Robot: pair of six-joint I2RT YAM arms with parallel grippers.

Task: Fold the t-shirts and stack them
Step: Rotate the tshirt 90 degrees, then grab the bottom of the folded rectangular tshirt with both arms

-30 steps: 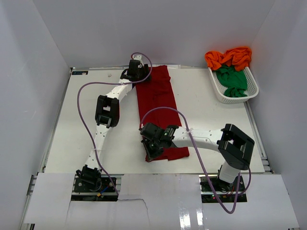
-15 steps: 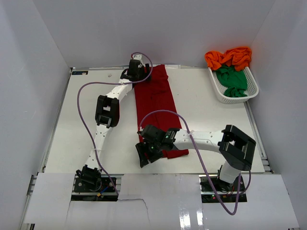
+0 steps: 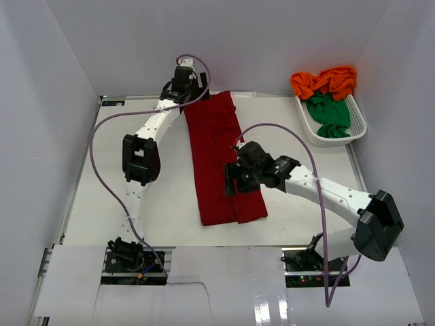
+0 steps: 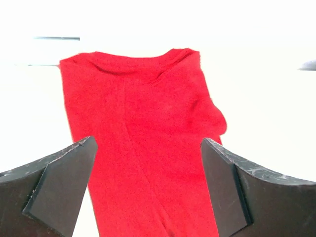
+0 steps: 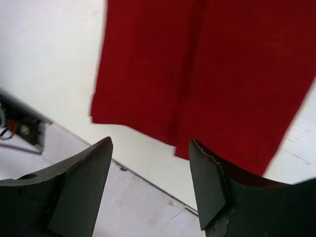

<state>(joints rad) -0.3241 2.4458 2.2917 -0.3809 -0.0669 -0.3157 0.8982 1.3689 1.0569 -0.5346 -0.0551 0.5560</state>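
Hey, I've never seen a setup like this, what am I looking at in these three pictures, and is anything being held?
Two robot arms are bolted to a white table. The overhead picture looks down from behind them: the left arm reaches the far end of a red t-shirt lying flat in a long strip; the right arm hangs over its near half. The other two pictures come from cameras on each wrist, so the dark shapes at the bottom are the left fingers and right fingers. Both pairs stand open above the shirt; nothing is held. A white basket at the far right holds an orange shirt and a green shirt.
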